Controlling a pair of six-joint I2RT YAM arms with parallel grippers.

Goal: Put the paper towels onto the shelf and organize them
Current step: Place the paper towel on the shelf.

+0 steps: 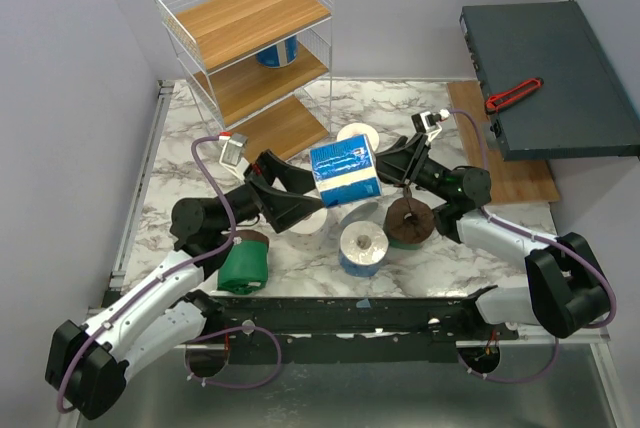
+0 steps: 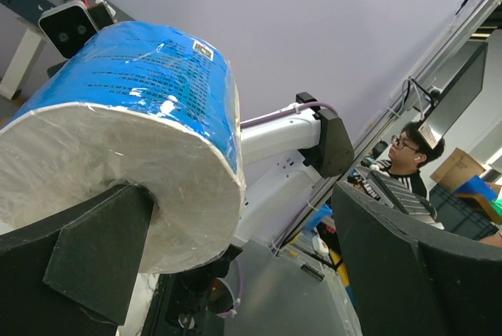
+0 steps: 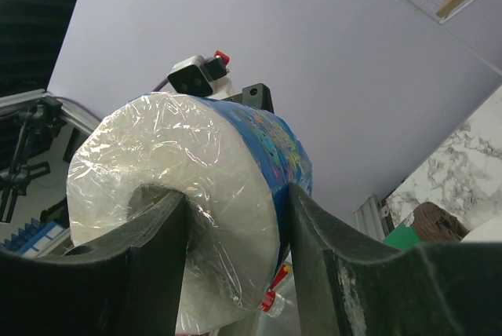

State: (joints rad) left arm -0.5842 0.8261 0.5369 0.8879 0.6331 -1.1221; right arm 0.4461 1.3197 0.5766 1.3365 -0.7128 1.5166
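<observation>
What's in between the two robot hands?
A blue roll of paper towels. The top view shows it between them.

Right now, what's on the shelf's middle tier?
One blue-wrapped roll sits on the middle board of the shelf. The top board covers its upper part and the back of that tier, so anything there is hidden.

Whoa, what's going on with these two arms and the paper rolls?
The right gripper is holding a blue-wrapped paper towel roll between the two arms, one finger in its hollow core, one outside. The left gripper stands wide open at the roll's other end, not gripping. Another blue roll sits on the middle board of the shelf; a green roll and others lie on the table.
</observation>
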